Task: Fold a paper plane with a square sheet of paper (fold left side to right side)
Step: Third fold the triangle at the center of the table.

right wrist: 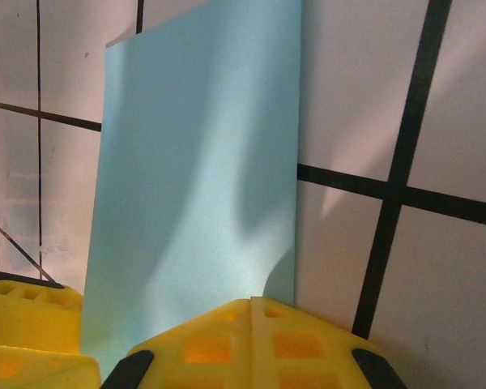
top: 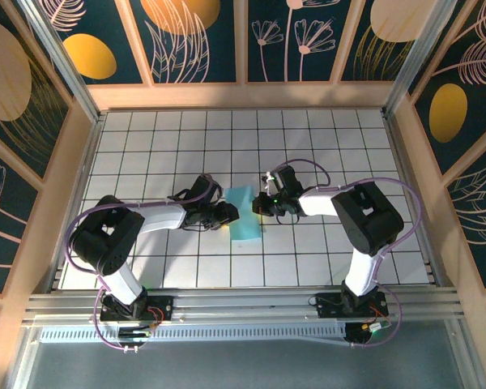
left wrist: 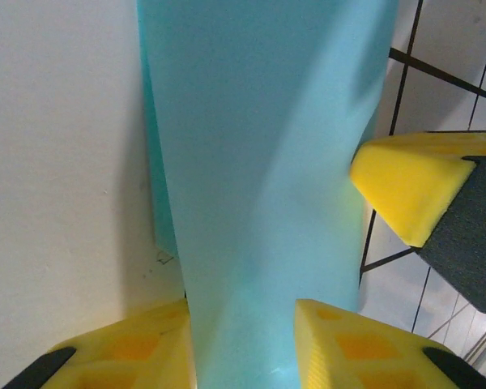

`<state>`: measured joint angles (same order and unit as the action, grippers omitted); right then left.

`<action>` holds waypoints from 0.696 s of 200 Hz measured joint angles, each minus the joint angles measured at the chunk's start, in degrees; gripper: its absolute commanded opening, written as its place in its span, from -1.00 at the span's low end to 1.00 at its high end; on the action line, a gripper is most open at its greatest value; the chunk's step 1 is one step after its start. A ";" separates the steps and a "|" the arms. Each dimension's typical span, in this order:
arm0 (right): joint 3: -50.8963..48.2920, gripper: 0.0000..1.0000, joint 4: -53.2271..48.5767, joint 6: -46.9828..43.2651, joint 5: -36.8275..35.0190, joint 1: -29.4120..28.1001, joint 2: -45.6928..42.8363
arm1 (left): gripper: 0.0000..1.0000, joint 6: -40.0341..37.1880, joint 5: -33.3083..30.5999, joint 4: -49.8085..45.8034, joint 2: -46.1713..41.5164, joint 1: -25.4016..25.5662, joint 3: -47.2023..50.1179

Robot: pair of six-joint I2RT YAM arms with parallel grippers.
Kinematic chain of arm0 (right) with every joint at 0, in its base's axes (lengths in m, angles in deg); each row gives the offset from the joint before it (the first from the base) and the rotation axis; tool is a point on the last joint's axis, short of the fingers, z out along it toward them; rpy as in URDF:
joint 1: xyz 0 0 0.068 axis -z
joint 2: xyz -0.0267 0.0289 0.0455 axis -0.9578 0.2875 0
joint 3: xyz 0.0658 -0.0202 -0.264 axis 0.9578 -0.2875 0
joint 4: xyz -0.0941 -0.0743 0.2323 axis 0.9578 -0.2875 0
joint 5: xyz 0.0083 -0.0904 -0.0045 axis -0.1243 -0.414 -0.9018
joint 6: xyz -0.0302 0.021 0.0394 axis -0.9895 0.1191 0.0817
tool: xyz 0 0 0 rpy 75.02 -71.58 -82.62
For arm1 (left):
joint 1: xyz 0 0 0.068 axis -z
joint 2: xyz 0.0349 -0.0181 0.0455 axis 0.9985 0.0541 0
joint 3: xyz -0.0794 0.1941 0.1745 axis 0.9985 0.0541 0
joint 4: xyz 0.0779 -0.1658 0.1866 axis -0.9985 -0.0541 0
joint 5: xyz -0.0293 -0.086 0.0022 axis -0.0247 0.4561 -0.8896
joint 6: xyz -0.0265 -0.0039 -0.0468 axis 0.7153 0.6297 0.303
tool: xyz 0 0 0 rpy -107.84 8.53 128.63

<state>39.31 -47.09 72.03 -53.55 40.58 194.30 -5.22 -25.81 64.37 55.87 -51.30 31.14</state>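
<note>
The square sheet of paper (top: pixel 245 215) lies near the table's middle as a light-cyan shape about one tile wide, with its top layer slightly raised. My left gripper (top: pixel 229 214) is at its left edge. In the left wrist view its yellow fingers (left wrist: pixel 348 340) stand apart, and the paper (left wrist: pixel 259 162) runs between them, with a darker lower layer showing at the left. My right gripper (top: pixel 265 204) is at the sheet's right edge. Its fingertips (right wrist: pixel 251 301) are closed together, resting at the paper's (right wrist: pixel 194 178) right edge. One right finger (left wrist: pixel 405 186) shows beside the sheet.
The white grid table (top: pixel 324 146) is boxed in by wooden walls (top: pixel 243 96) at the back and sides. An aluminium rail (top: pixel 243 301) carries both arm bases along the near edge. Open tiles lie behind and in front of the paper.
</note>
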 measured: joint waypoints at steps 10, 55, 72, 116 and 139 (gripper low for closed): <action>0.00 -1.00 0.00 0.00 0.00 0.00 0.00 | -0.29 0.00 -0.11 0.00 -0.02 0.00 0.04; 0.00 -1.00 0.00 0.00 0.00 0.00 0.00 | -0.52 0.79 -0.63 0.28 -0.26 0.00 0.37; 0.00 -1.00 0.00 -0.02 0.00 0.00 0.00 | -0.65 1.01 -0.79 0.61 -0.42 0.00 0.48; -0.02 -0.80 -0.11 -0.24 -0.59 0.00 -0.66 | -0.85 2.58 -0.57 2.71 -2.21 0.00 3.13; -0.59 -0.54 -0.15 -1.22 -1.73 0.00 -3.28 | -0.87 3.52 -0.55 3.41 -3.56 0.00 3.96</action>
<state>38.72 -47.24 70.81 -55.27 40.58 191.02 -1.70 -26.36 67.78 52.31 -51.30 35.10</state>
